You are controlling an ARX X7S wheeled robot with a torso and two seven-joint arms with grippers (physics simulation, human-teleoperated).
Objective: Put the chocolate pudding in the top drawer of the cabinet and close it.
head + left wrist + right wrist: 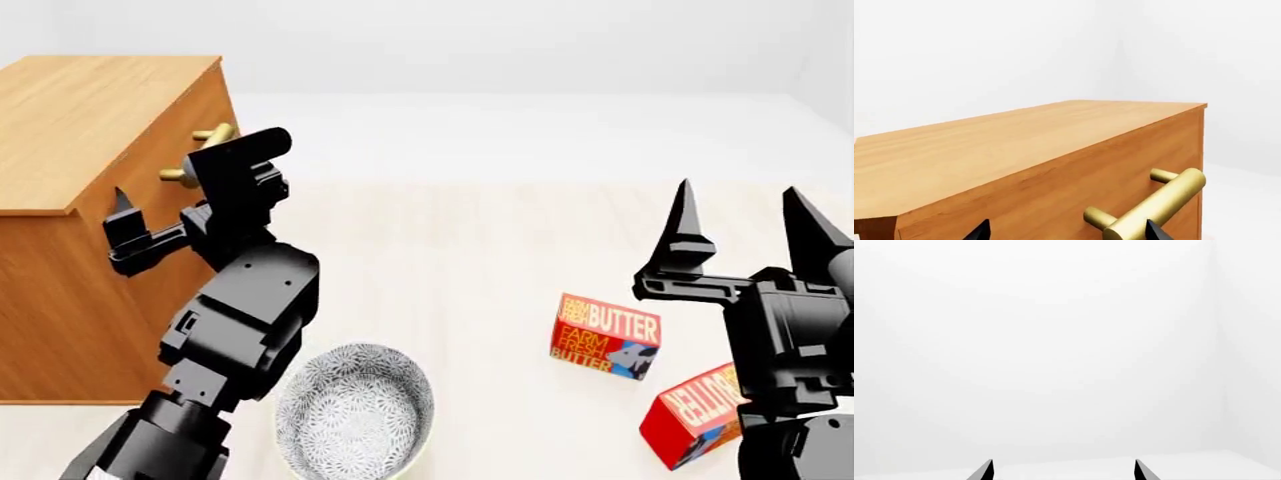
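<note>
Head view shows the left claw (167, 200) raised against the front of the cabinet (80, 110), its fingers spread wide at the level of the brass bar handle (200, 150) of the top drawer (140, 240); the handle sits just beyond the claw, and whether a finger touches it cannot be told from here. Left wrist view gives the same claw (1066, 231) from close by: only two dark fingertips (979, 231) show at the frame's edge, set well apart, with the brass handle (1154, 205) lying between them and slightly toward one tip, and the drawer front (1074, 185) right ahead, flush with the cabinet's body. The right claw (741, 225) stands upright and wide, holding nothing, well apart from the cabinet; below and beside it lie two red-orange butter boxes (605, 333), one flat and one (694, 415) tilted, partly behind the arm. A patterned bowl (354, 405) rests on the pale desk (454, 250) beneath the left arm. Right wrist view shows only its claw (1063, 471) tips, apart, against blank white. The chocolate pudding is not visible in any view.
</note>
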